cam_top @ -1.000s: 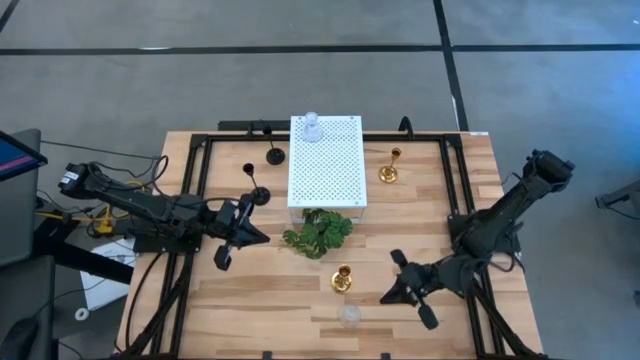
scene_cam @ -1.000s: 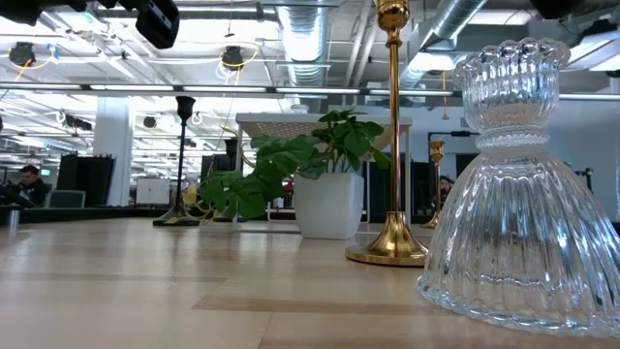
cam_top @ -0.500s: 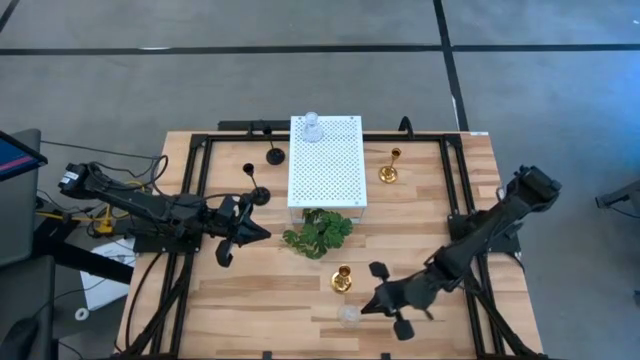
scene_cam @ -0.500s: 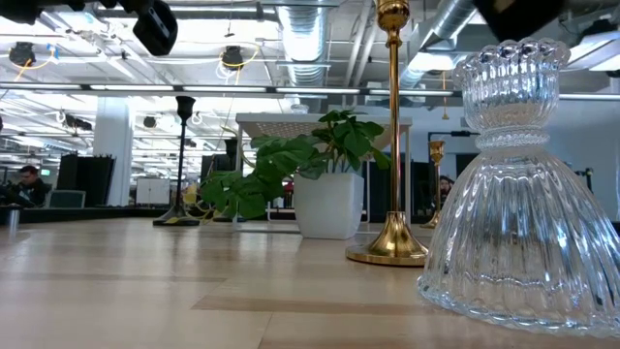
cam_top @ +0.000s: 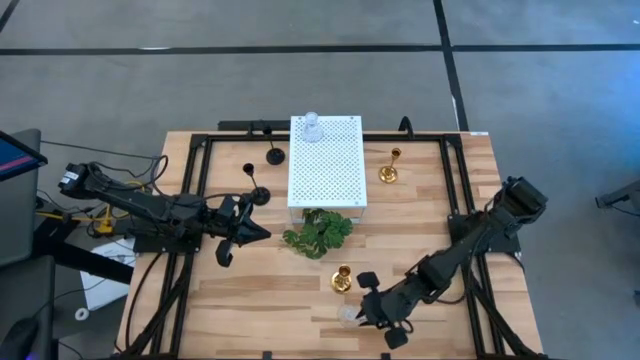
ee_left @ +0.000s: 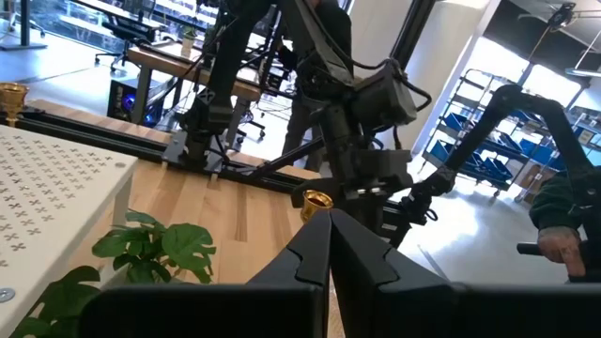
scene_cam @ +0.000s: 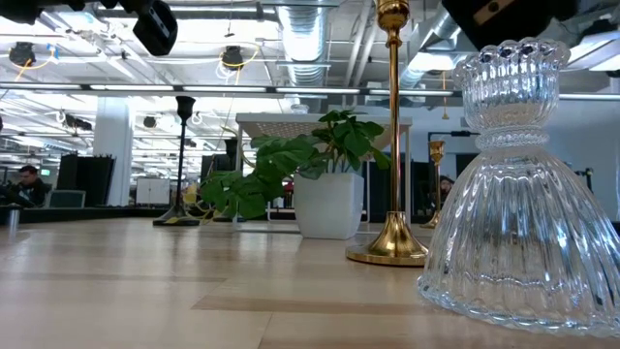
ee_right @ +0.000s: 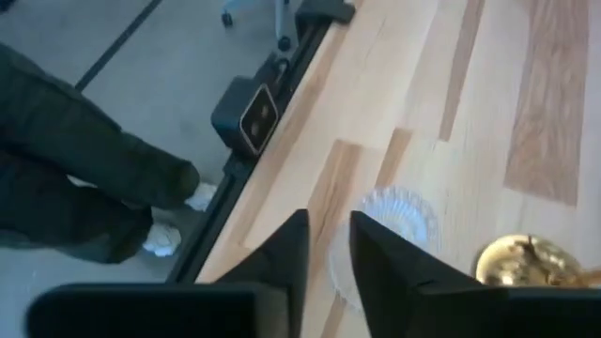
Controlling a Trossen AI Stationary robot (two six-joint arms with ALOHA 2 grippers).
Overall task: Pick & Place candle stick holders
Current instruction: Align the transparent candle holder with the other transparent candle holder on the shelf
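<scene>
A clear glass holder (cam_top: 349, 316) stands on its wide base near the table's front edge; it also shows in the low view (scene_cam: 518, 184). My right gripper (cam_top: 361, 311) hovers just right of and above it, open by a narrow gap (ee_right: 327, 246), with the holder (ee_right: 394, 221) beyond the fingertips. A gold holder (cam_top: 342, 279) stands upright just behind it. Another gold holder (cam_top: 389, 172) and two black ones (cam_top: 274, 155) (cam_top: 259, 195) stand farther back. A second glass holder (cam_top: 312, 128) sits on the white perforated stand (cam_top: 327, 175). My left gripper (cam_top: 265, 236) waits shut at mid-left.
A green leafy plant stands in a white pot in front of the white stand, between the two arms. Black frame rails (cam_top: 195, 200) run along both table sides. A person's legs and shoe (ee_right: 94, 202) show beyond the table's near edge.
My right gripper has swung toward the table's left and near edges, from the right side to just beside and above the front glass holder. It now shows at the top of the low view, over the holder's cup. The holders have not moved.
</scene>
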